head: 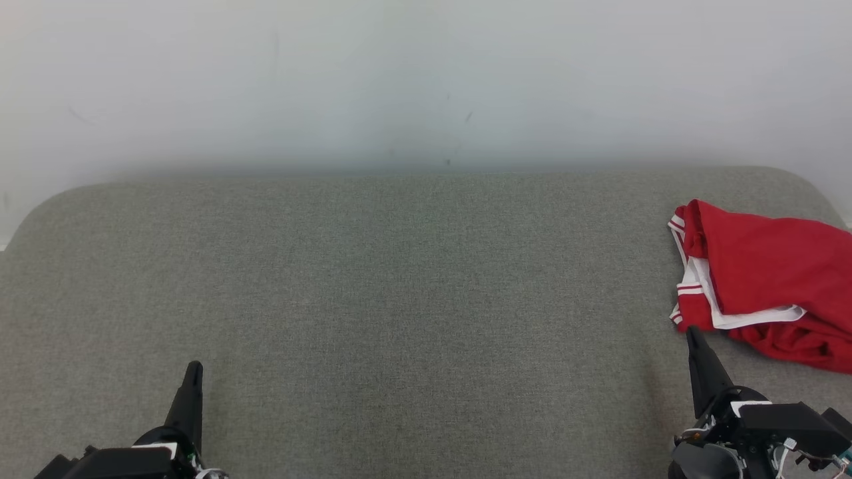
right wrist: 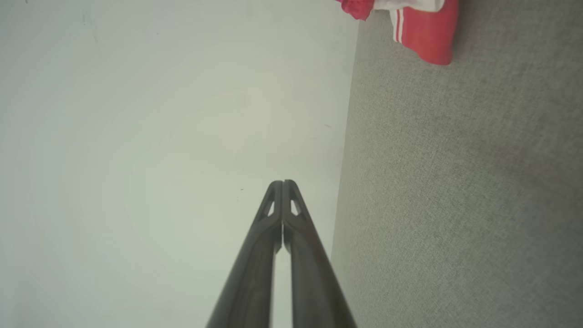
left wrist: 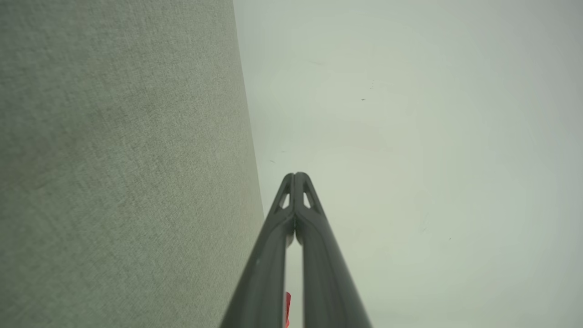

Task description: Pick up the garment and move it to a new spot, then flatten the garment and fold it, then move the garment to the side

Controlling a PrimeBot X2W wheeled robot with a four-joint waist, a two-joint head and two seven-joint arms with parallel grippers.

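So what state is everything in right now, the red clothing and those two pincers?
garment: folded into a bundle at the right end of the grey surface, not held.
left pincer: shut, holding nothing.
right pincer: shut, holding nothing, close to the garment.
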